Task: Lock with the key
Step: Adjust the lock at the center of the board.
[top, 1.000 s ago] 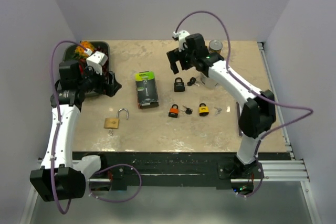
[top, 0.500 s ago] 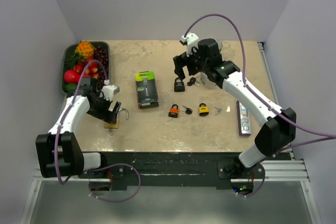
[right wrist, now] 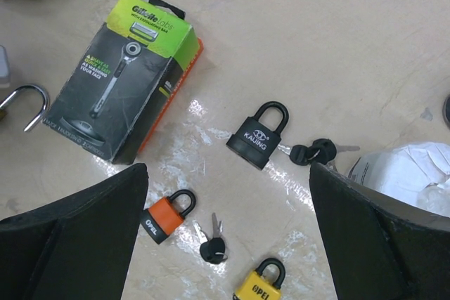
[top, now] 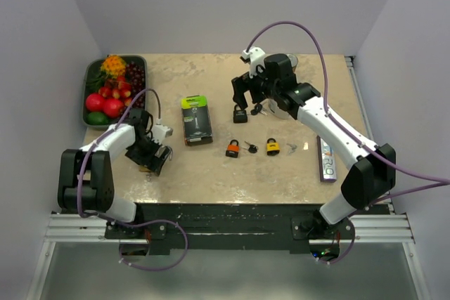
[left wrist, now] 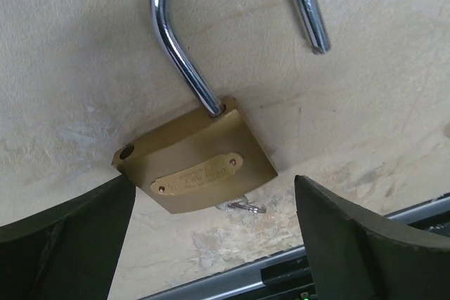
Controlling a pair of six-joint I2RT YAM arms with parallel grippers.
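A brass padlock [left wrist: 197, 166] lies flat on the table with its steel shackle [left wrist: 176, 54] swung open. A small key pokes out from under its bottom edge, partly hidden. My left gripper [left wrist: 214, 240] hovers low over it, open, a finger on each side of the body, touching nothing. In the top view the left gripper [top: 154, 155] covers most of this lock. My right gripper [top: 243, 95] hangs open above the black padlock [top: 240, 113], holding nothing. The right wrist view catches the steel shackle [right wrist: 27, 103] at its left edge.
A black padlock [right wrist: 256, 138] with black-headed keys [right wrist: 313, 151], an orange padlock [right wrist: 163, 219], a loose key [right wrist: 213, 247] and a yellow padlock [right wrist: 259, 286] lie mid-table. A razor box [top: 196, 120] sits left of them. A fruit tray [top: 91, 75] is back left, a long box [top: 325, 158] right.
My left arm has swung from the fruit tray toward the near edge and come down over the brass padlock. The right arm shifted slightly right, above the black padlock.
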